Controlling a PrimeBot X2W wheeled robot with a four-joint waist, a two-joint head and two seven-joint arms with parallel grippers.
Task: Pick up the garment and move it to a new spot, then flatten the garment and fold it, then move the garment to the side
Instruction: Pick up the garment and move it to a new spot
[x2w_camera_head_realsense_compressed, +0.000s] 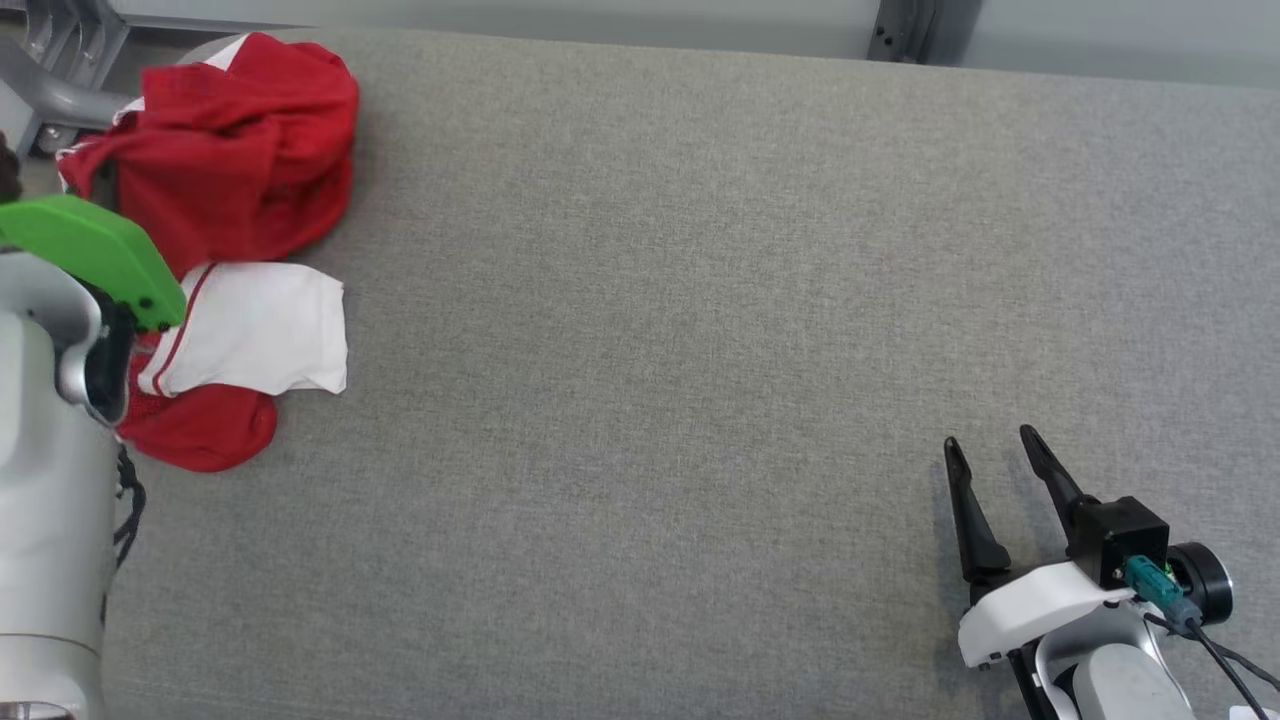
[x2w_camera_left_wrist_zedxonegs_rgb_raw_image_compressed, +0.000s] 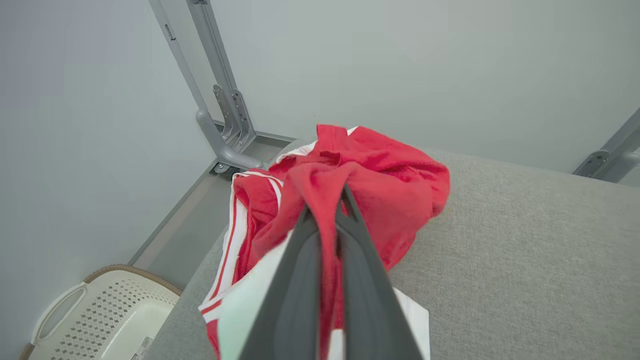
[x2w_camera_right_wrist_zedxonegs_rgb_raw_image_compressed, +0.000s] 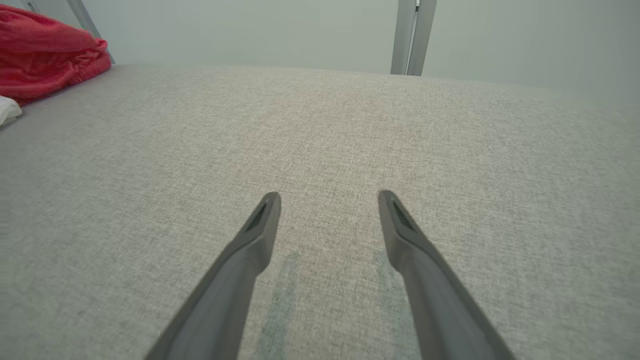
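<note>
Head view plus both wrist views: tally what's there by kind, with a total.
garment, red and white: 1
claws: 2 (left claw shut on the garment, right claw open)
laundry basket: 1
grey table: 1
Total: 5

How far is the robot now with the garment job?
Done: the left gripper is shut on a red fold of the garment. In hand: the pickup; the garment lies crumpled at the left edge of the table. Left: moving, flattening, folding, setting aside.
</note>
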